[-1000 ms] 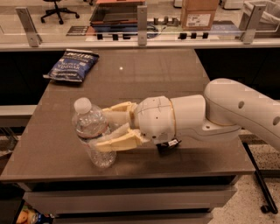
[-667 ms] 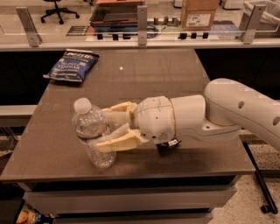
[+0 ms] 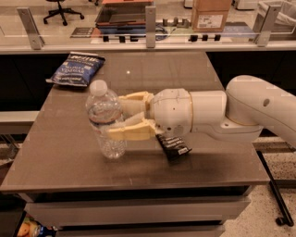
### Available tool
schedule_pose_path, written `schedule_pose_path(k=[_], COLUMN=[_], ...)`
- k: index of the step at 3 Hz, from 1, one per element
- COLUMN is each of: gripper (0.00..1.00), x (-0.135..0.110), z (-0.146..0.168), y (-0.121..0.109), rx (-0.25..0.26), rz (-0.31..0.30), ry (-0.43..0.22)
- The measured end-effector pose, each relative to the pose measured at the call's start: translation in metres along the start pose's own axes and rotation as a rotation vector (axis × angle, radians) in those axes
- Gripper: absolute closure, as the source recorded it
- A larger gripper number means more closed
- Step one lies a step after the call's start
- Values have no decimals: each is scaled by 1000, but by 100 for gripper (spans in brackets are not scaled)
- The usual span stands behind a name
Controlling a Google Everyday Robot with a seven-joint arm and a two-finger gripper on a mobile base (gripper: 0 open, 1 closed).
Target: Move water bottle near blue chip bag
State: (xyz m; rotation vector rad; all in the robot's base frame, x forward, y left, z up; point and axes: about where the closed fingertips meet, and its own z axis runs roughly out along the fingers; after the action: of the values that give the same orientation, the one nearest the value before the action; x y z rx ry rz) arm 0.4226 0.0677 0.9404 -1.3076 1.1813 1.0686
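The water bottle [image 3: 104,121] stands upright at the front left of the brown table [image 3: 60,157]. It is clear and ribbed, with a white cap. My gripper [image 3: 114,116] reaches in from the right, and its cream fingers [image 3: 132,133] are shut on the bottle's middle, one on each side. I cannot tell whether the bottle's base rests on the table or hangs just above it. The blue chip bag [image 3: 77,68] lies flat at the far left corner of the table, well beyond the bottle.
A small black snack wrapper [image 3: 173,146] lies on the table under my wrist. A glass-railed counter [image 3: 148,28] with a cardboard box [image 3: 211,14] runs behind the table. The table's front edge is close to the bottle.
The bottle and my gripper around it have shifted to the right and upward in the view, towards the back of the table. The chip bag has not moved.
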Motion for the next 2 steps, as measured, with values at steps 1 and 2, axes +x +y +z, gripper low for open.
schedule_pose_path(k=[1, 2], gripper=[100, 100], x=[-13, -23], z=[-24, -46], y=[-44, -89], rx=[107, 200], rz=[6, 16], ry=[-39, -21])
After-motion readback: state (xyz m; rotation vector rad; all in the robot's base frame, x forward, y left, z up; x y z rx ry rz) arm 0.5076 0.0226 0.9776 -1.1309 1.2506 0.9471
